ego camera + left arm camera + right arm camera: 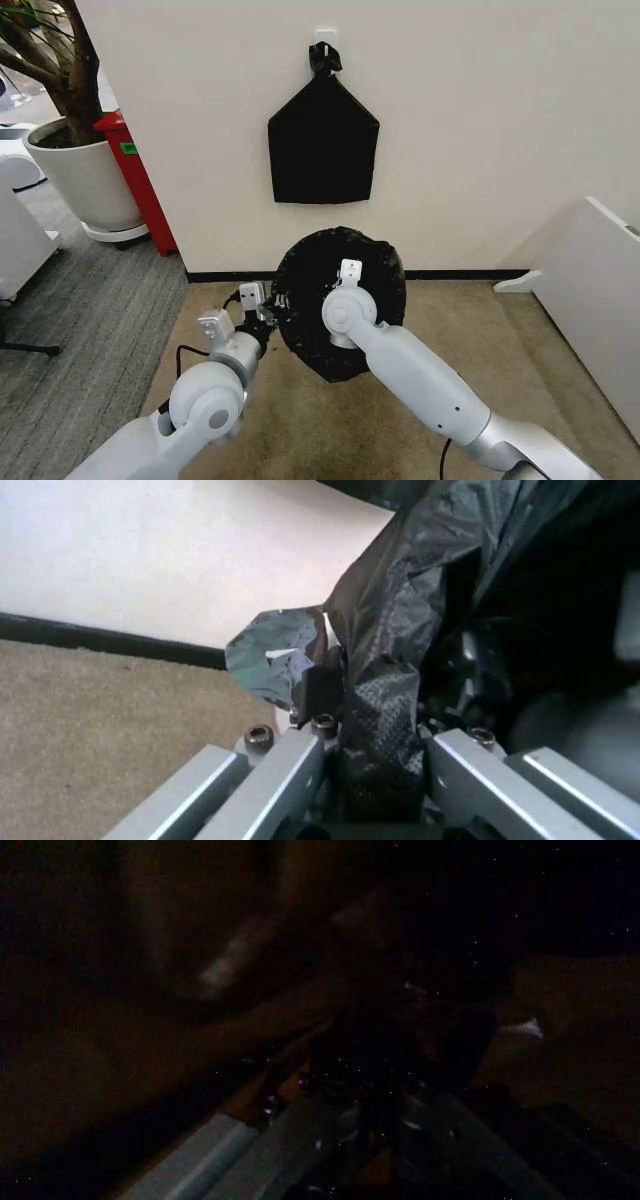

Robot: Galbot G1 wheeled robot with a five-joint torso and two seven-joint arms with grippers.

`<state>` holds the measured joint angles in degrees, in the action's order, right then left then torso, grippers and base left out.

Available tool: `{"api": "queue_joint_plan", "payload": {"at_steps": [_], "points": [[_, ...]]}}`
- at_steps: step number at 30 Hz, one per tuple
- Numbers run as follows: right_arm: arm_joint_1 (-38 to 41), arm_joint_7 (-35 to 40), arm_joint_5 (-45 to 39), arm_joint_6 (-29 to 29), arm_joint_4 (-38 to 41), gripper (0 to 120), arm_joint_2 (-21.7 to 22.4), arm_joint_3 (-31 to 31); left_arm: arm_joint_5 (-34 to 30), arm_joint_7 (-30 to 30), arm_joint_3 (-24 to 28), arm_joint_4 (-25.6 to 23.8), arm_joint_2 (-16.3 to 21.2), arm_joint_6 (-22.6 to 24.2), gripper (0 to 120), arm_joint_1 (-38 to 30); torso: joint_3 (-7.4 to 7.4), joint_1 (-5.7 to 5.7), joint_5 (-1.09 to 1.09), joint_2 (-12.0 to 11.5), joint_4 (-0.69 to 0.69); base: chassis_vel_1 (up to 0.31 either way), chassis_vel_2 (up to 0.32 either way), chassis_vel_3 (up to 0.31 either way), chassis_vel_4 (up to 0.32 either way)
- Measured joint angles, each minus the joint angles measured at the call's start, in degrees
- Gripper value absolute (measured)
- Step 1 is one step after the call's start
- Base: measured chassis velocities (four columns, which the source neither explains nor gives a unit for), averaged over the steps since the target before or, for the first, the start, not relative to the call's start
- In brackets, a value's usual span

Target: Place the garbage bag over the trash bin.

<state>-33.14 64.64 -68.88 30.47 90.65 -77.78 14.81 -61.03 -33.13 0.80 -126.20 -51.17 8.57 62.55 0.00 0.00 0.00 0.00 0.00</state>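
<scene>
The glossy black garbage bag [340, 300] is spread open with its round mouth facing up by the wall. The trash bin is hidden beneath it. My left gripper [274, 302] is at the bag's left edge. In the left wrist view this gripper [380, 724] is shut on a crinkled fold of the bag [450, 570]. My right arm reaches into the open mouth, and its gripper [350, 268] dips into the bag's dark middle. The right wrist view is dark, with faint fingers [290, 1125] among black plastic.
A flat house-shaped black bag [322, 140] hangs on the wall above. A large white plant pot [85, 175] and a red cabinet [140, 185] stand at the left. A white panel [600, 290] stands at the right. Carpet [250, 420] lies in front.
</scene>
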Motion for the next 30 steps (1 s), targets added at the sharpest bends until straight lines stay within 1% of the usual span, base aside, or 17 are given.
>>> {"api": "queue_joint_plan", "payload": {"at_steps": [5, 7, 8, 11, 18, 23, 26, 30], "points": [[-0.3, 0.0, 0.3, -0.4, 0.4, 0, 0.2, -0.3, -0.2, 0.0, 0.0, -0.7, 0.0, 0.2, 0, 0.4, 0.0, 0.0, 0.01, 0.0, 0.01, 0.0, 0.0, 0.0, 0.0], [-0.4, 0.9, -0.3, -0.6, 2.0, 0, 0.7, 0.2, 0.0, 0.0, 0.0, -0.4, 0.0, 0.2, 0, 0.6, 0.0, 0.0, 0.0, 0.0, 0.0, 0.0, 0.0, 0.0, 0.0], [-0.4, 2.1, -1.8, -0.9, 4.1, 0, 1.0, 0.8, 0.2, 0.0, 0.0, 0.4, -0.1, 0.2, 0, 0.5, 0.0, 0.0, 0.0, 0.0, -0.01, 0.0, 0.0, 0.0, 0.0], [-0.2, 3.7, -3.9, -1.2, 6.8, 0, 1.2, 2.1, 0.5, 0.1, 0.0, 1.7, -0.4, 0.1, 0, 0.0, 0.0, 0.0, 0.0, 0.0, 0.0, 0.0, 0.0, 0.0, 0.0], [1.5, 4.9, -5.8, -2.0, 8.9, 0, -0.3, 4.1, 1.0, 0.3, 0.2, 3.1, -0.9, 0.0, 0, -0.5, 0.0, 0.0, 0.0, 0.0, 0.0, 0.0, 0.0, 0.0, 0.0], [2.9, 4.5, -5.5, -2.1, 6.5, 0, -1.8, 4.2, 1.2, 0.5, 0.3, 2.5, -0.7, 0.0, 0, 0.2, 0.0, 0.0, 0.0, 0.0, 0.01, 0.0, 0.0, 0.0, 0.0], [3.5, 2.9, -3.9, -2.1, 3.0, 0, -2.9, 3.6, 1.8, 0.9, 0.4, 1.7, -0.6, -0.1, 0, 1.1, 0.0, 0.0, -0.01, 0.0, 0.01, 0.0, 0.0, 0.0, 0.0], [3.4, 1.6, -2.3, -2.1, 0.6, 0, -3.3, 2.9, 1.8, 1.1, 0.7, 1.2, -0.6, -0.2, 0, 1.2, 0.0, 0.0, 0.0, 0.0, 0.01, 0.0, 0.0, 0.0, 0.0]]}}
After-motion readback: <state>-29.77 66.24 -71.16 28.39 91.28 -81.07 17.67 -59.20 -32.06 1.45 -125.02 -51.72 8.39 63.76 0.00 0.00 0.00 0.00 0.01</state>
